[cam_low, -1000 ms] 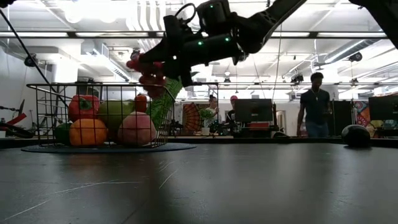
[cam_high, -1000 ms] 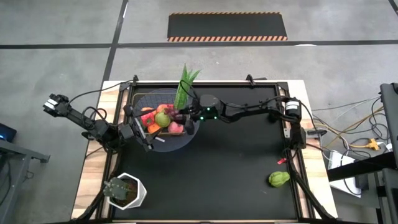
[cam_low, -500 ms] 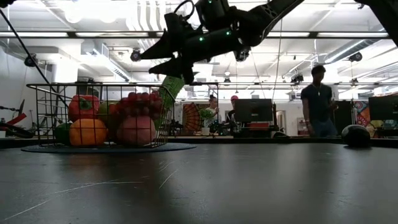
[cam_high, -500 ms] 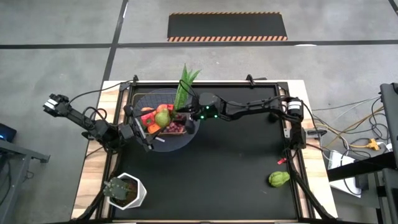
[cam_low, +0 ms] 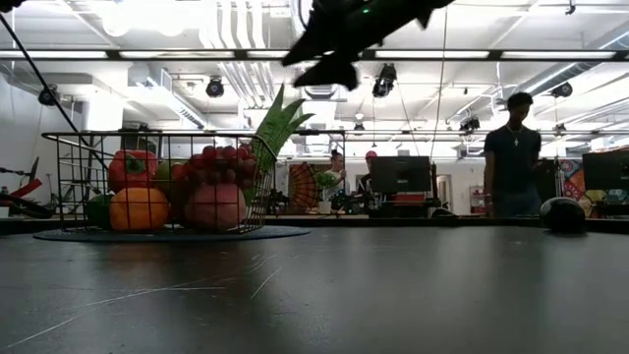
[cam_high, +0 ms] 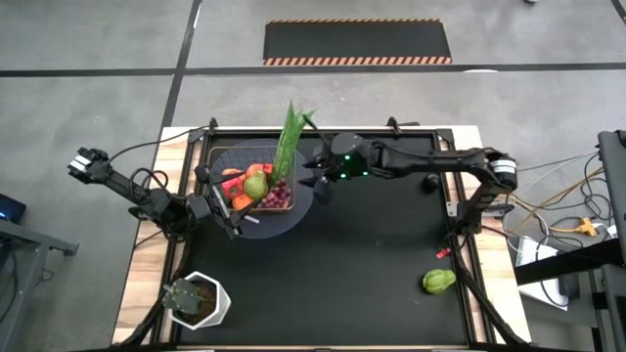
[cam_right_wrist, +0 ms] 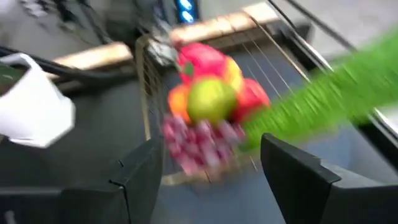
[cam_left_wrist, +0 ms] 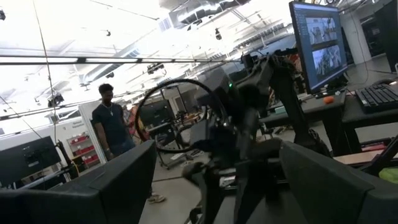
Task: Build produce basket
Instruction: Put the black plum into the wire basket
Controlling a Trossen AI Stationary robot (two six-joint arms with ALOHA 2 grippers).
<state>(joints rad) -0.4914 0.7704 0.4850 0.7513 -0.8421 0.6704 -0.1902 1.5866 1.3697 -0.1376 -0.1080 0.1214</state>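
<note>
The dark wire basket (cam_high: 220, 156) stands at the table's far left on its round grey disc. It holds the produce: orange, red, pink and green fruits, with purple grapes (cam_high: 279, 195) on top at its right side. A long green leafy stalk (cam_high: 289, 137) leans out over its far right corner. My right gripper (cam_high: 315, 182) hangs open and empty, high above the table just right of the basket, also seen in the low view (cam_low: 329, 59). My left gripper (cam_high: 233, 217) waits open by the basket's near left side. A green fruit (cam_high: 439, 282) and a thin red chili (cam_high: 442, 253) lie at the table's right edge.
A small potted plant in a white pot (cam_high: 196, 299) stands at the near left corner. The black mat (cam_high: 372, 264) between the basket and the right edge is bare but for a dark round object near its far right corner. Beyond the table a person (cam_low: 513, 152) stands in the room.
My right gripper has opened and let go of the purple grapes, which have dropped from above the basket onto the fruit inside. It has then risen, tipped up toward level and drawn back toward the table's right edge.
</note>
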